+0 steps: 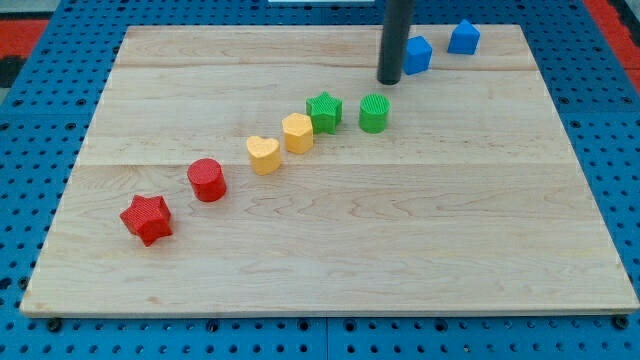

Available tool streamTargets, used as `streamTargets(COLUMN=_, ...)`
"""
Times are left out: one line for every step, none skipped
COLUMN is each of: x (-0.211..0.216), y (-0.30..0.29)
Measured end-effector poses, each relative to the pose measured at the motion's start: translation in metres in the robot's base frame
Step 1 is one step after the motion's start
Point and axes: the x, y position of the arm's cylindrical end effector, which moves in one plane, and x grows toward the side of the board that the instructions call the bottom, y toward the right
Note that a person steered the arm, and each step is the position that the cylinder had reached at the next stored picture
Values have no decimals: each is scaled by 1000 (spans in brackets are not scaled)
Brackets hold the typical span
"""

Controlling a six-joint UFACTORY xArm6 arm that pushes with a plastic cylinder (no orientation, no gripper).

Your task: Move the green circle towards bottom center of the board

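The green circle (374, 113) stands on the wooden board (330, 260), right of centre in the upper half. My tip (388, 80) is just above it in the view, slightly to its right, with a small gap between them. A green star (324, 111) sits close to the circle's left.
A yellow hexagon (298, 132), a yellow heart (263, 154), a red circle (208, 179) and a red star (147, 218) run in a diagonal line down to the view's left. Two blue blocks (417, 53) (463, 37) sit near the top edge, right of the rod.
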Motion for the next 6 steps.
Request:
streamTargets(x=37, y=-10)
streamTargets(x=71, y=-10)
streamTargets(x=104, y=-10)
streamTargets(x=142, y=-12)
streamTargets(x=179, y=-12)
streamTargets(x=207, y=-15)
